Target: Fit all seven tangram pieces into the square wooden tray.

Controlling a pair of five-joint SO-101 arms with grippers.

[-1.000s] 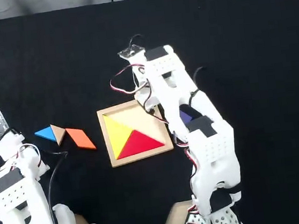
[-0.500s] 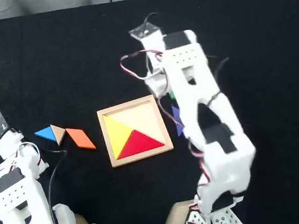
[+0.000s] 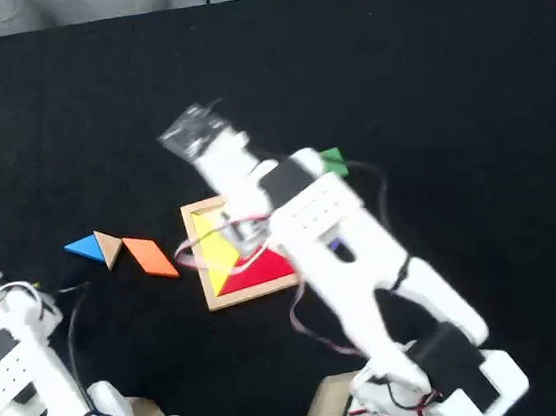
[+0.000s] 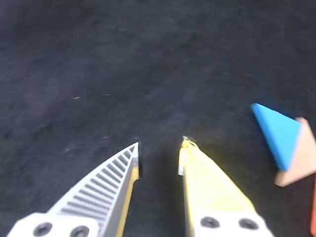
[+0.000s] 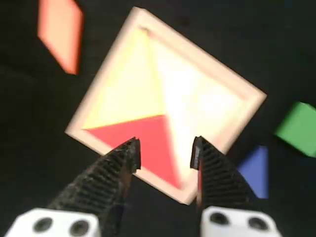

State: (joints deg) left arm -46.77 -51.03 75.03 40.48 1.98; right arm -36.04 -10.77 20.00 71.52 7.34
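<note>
The square wooden tray [image 5: 248,102] holds a yellow triangle [image 5: 126,94] and a red triangle [image 5: 148,138]; the rest of its floor is bare. My right gripper [image 5: 165,150] hangs open above the tray, over the red triangle, with nothing between its fingers. A green piece [image 5: 298,128] and a dark blue triangle [image 5: 256,170] lie just outside the tray. From above, the right arm [image 3: 331,232] crosses the tray [image 3: 197,262]. A blue triangle [image 3: 84,248], a tan triangle [image 3: 110,249] and an orange parallelogram [image 3: 151,258] lie left of it. My left gripper [image 4: 159,155] is open over bare cloth beside the blue triangle [image 4: 276,131].
The black cloth covers the whole table. The left arm [image 3: 14,359] stands at the near left corner. The green piece [image 3: 333,160] lies behind the tray's right corner. Free cloth stretches to the far side and the right.
The right arm has swung left, from beside the tray's right edge to above the tray, uncovering the green piece. The left arm has drawn back towards the near left.
</note>
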